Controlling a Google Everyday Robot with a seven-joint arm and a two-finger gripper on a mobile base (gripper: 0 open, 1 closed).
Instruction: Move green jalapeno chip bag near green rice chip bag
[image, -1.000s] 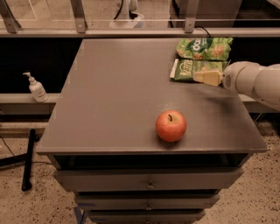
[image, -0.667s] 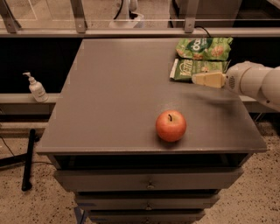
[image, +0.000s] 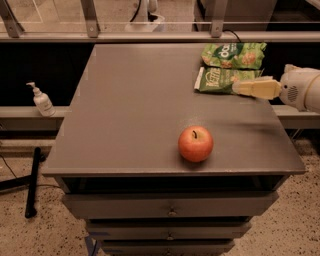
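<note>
The green jalapeno chip bag (image: 220, 80), darker olive-green with a white word and a pale left edge, lies flat at the table's back right. The green rice chip bag (image: 234, 54), bright green with tan puffs, lies just behind it, touching or nearly touching it. My gripper (image: 238, 88) reaches in from the right edge, its cream fingers (image: 255, 89) pointing left and hovering over the jalapeno bag's right end. The white arm (image: 302, 89) is behind it.
A red apple (image: 195, 143) sits near the front of the grey table (image: 130, 115). A soap pump bottle (image: 42, 100) stands on a ledge at the left. A rail with metal posts runs behind the table. Drawers are below.
The gripper and arm have drawn back to the right, away from the jalapeno bag. Both bags and the apple lie where they were.
</note>
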